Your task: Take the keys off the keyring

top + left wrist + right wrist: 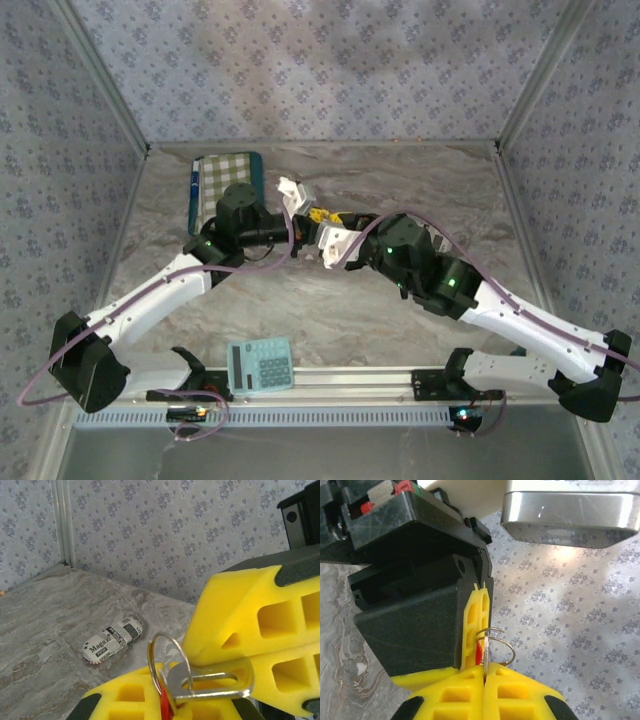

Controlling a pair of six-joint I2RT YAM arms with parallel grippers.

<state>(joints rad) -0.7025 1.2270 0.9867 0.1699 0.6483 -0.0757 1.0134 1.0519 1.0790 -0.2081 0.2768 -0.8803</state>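
— Yellow fingers of the right gripper sit closest, pressed flat together with no gap at all. See that thin sliver of metal standing up out of the seam?

— That's the flat metal tab. From the other arm's side you can see it clamped there, and the keyring seems to pass through its slot.

— And the left gripper?

— Closed too, as far as I can make out. It's pinched on the red key, just under the ring.

— So both arms have hold of the one bunch.

— Yes, tip to tip, held up off the table around its middle, well beyond the calculator at the near edge.

— Has anything come off?

— Not that I can see. The red key sits right against the wire, so I'd say it is on the ring.

— What would you count as done, then?

— The bunch is up in the air and gripped from two sides. I'd call that the set-up and no more. The real work is left: opening the coil, then sliding the key round and off.

— Can you tell where the red key threads onto the wire?

— No. It's too small, and tucked between the fingers.
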